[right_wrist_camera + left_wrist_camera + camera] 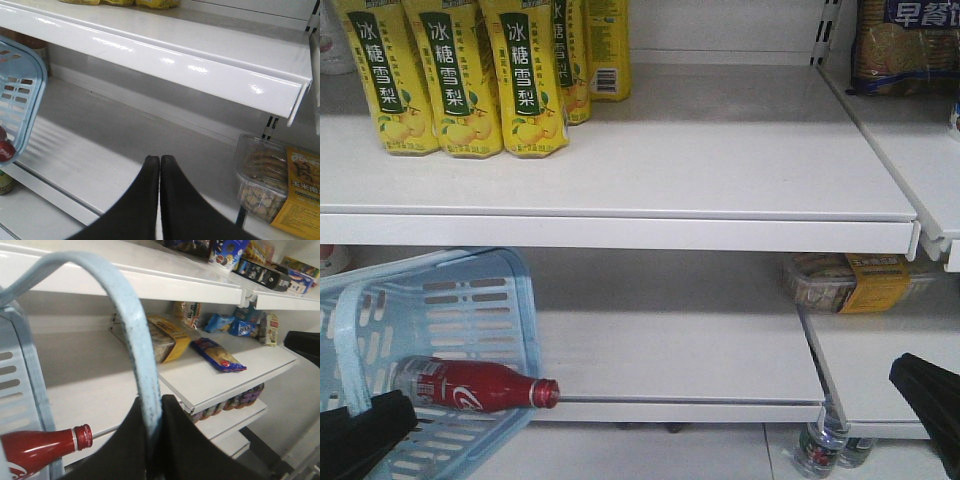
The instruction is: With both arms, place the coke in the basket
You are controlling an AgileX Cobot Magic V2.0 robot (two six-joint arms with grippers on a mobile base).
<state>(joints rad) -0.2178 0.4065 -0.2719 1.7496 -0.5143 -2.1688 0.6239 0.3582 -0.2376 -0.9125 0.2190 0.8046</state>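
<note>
The light blue basket (470, 310) hangs tilted at the lower left of the front view. The red coke (470, 385) lies on its side in it, its cap (548, 392) poking out past the basket rim to the right. My left gripper (155, 402) is shut on the basket's loop handle (135, 330), and the coke's neck and cap (82, 436) show at the lower left. My right gripper (160, 159) is shut and empty, apart from the basket, over the lower shelf. It shows at the right edge of the front view (930, 395). The basket's corner (22, 100) shows at left.
Yellow drink bottles (450, 75) stand on the upper shelf (720, 150). A clear snack box with a yellow label (850, 282) sits on the lower shelf at the right, also in the right wrist view (270, 185). Snack packets (217, 354) lie on the lower shelves.
</note>
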